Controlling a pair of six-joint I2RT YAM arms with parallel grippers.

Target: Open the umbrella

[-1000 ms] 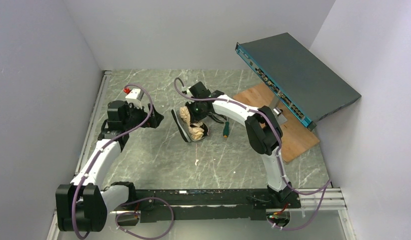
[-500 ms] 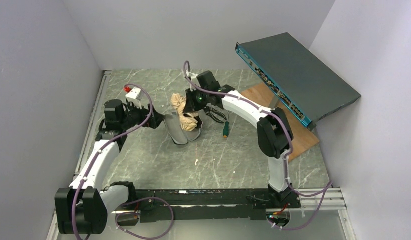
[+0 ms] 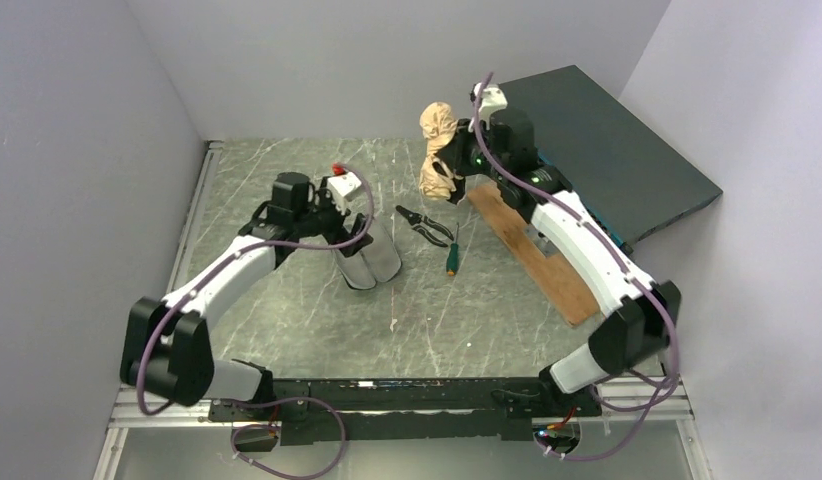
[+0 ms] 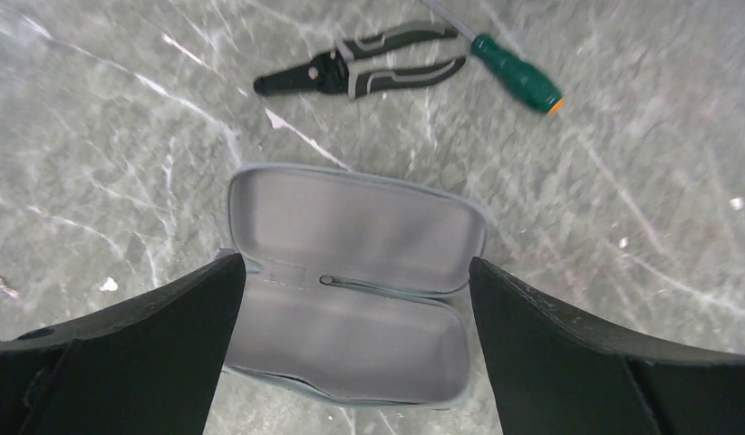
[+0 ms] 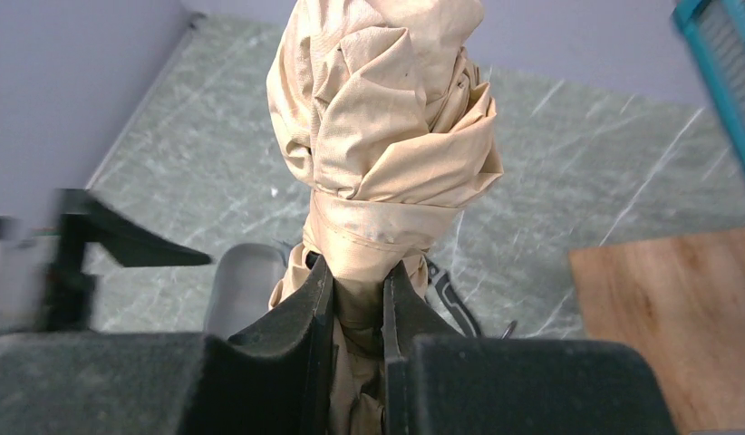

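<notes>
Fabric on the umbrella [image 5: 387,136] looks soft and light; the right gripper [image 5: 355,279] pinches its strapped waist, a sound hold; the left gripper [image 4: 355,265] gapes over the case [image 4: 360,216].

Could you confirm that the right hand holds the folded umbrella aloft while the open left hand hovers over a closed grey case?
Not quite: the grey case lies open, its empty inside showing in the left wrist view. The rest holds: the right hand grips the folded umbrella aloft, the left hand hovers open above the case.
</notes>
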